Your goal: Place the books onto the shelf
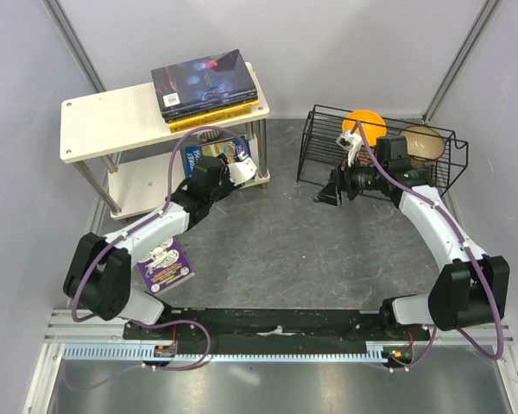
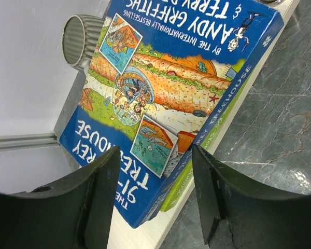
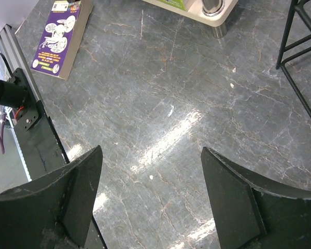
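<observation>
The shelf (image 1: 104, 121) stands at the back left, its top board carrying a stack of books (image 1: 209, 82) with a dark galaxy cover uppermost and a yellow one beneath. On the lower board (image 2: 134, 235) a blue book (image 2: 160, 78) lies on a lime-green book (image 2: 178, 191). My left gripper (image 2: 155, 155) is open, its jaws on either side of the blue book's near corner without touching it. A purple book (image 1: 166, 266) lies on the table by the left arm. My right gripper (image 3: 151, 153) hangs open and empty above bare table.
A black wire rack (image 1: 382, 155) holding an orange bowl (image 1: 364, 125) and a tan bowl (image 1: 421, 142) stands at the back right, just behind the right arm. A chrome shelf leg (image 2: 83, 39) rises beside the blue book.
</observation>
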### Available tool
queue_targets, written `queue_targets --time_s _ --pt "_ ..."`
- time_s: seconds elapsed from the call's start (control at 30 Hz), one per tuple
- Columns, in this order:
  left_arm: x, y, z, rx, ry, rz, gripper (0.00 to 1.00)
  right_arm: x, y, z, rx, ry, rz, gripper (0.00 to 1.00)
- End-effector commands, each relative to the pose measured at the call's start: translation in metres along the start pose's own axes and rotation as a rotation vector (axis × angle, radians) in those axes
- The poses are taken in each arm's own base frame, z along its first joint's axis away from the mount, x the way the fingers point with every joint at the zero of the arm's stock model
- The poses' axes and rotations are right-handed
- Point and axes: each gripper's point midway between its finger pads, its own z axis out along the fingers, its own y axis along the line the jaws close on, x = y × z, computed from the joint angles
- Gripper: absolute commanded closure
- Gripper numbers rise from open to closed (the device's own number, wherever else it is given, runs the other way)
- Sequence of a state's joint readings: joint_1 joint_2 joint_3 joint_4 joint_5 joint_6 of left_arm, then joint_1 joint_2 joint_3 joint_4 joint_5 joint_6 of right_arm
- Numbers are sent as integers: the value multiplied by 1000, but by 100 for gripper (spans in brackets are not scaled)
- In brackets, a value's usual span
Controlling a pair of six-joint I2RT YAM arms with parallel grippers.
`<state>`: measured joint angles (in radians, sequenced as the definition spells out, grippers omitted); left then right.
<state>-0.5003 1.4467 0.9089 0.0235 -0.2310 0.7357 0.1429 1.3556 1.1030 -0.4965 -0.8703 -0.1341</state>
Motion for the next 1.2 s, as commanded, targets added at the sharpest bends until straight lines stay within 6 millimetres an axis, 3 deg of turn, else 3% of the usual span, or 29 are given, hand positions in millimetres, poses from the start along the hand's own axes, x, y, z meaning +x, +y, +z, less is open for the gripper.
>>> queue_targets --time_s 0.0,0.2,0.47,0.8,1.03,1.17 --pt "-25 5 -6 26 -102 -70 37 -12 7 -5 -24 -46 -46 16" --pt "-34 -12 -17 116 -179 -54 38 -13 7 -5 -26 -49 -44 15" --pt "-39 -19 0 153 -163 -73 43 -15 6 -6 -25 -54 -40 15" --pt "-47 -10 14 125 -147 -117 49 -16 5 -6 -25 -57 -37 16" --pt "-43 -10 22 109 -111 -147 62 -16 5 -7 -26 -59 -37 16" --pt "-42 -9 25 102 -101 -165 63 -15 4 -7 -25 -57 -31 16"
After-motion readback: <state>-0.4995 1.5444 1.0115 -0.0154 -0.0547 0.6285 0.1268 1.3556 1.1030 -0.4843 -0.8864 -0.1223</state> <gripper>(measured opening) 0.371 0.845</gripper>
